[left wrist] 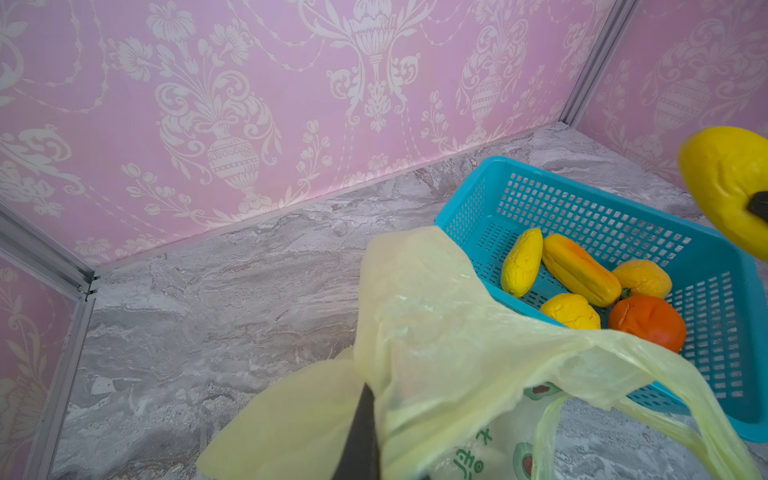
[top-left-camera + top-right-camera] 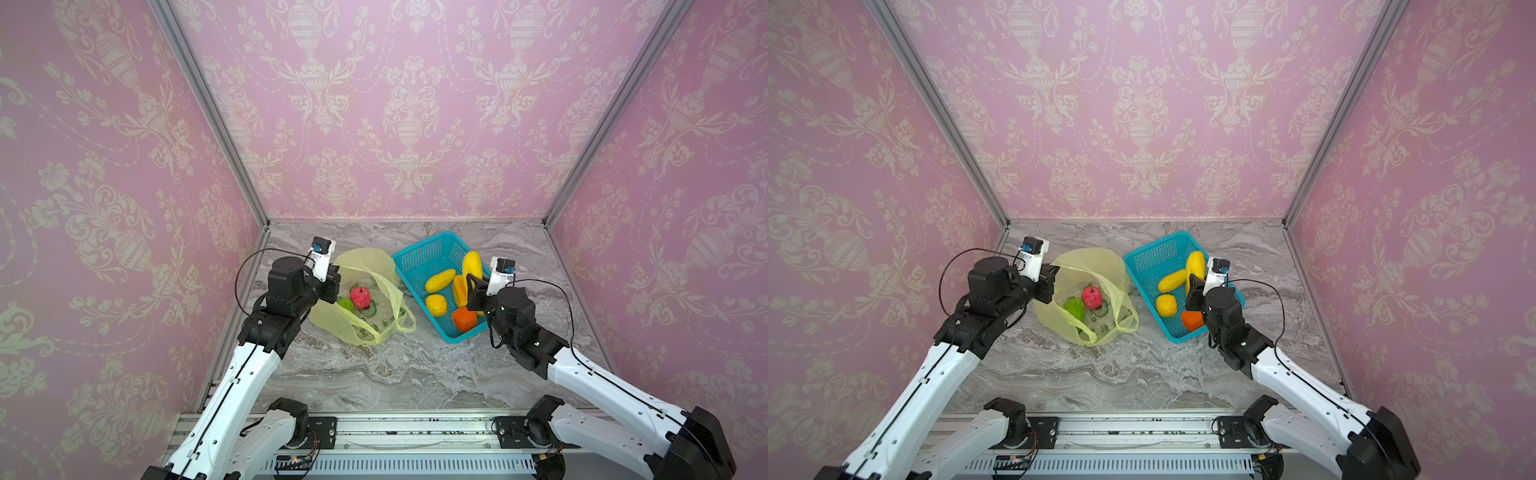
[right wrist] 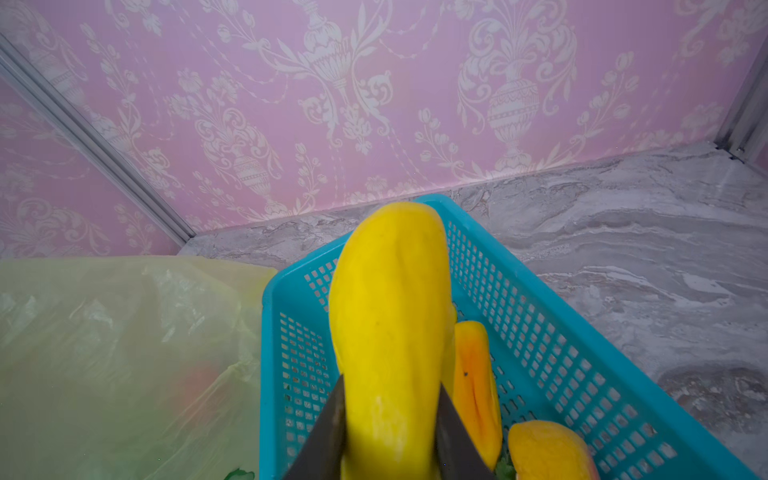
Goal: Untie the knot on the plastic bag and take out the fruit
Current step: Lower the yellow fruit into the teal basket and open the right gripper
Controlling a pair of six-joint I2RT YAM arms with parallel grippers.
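Plastic bag (image 2: 332, 324) open; pink fruit (image 2: 360, 297), green fruit (image 2: 345, 306) inside; yellow fruit (image 2: 472, 265) aloft

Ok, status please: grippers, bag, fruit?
Left gripper shut on plastic bag. Right gripper holds yellow fruit over basket. Green fruit, pink-red fruit in bag. Path clear.

Grn txt (image 1: 471, 459) on bag (image 1: 436, 324): unreadable

This is a robot test cell in a lab, dressed to look homely. Pink damask wallpaper panels (image 2: 395, 104) stand on 3 sides, framed by bare aluminium posts (image 2: 206, 104), around a grey marble-print surface (image 2: 374, 374). 2 white-and-black arms, the left arm (image 2: 235, 395) and the right arm (image 2: 602, 382), are mounted on an aluminium rail (image 2: 415, 428) beside a slotted cable duct (image 2: 395, 463).
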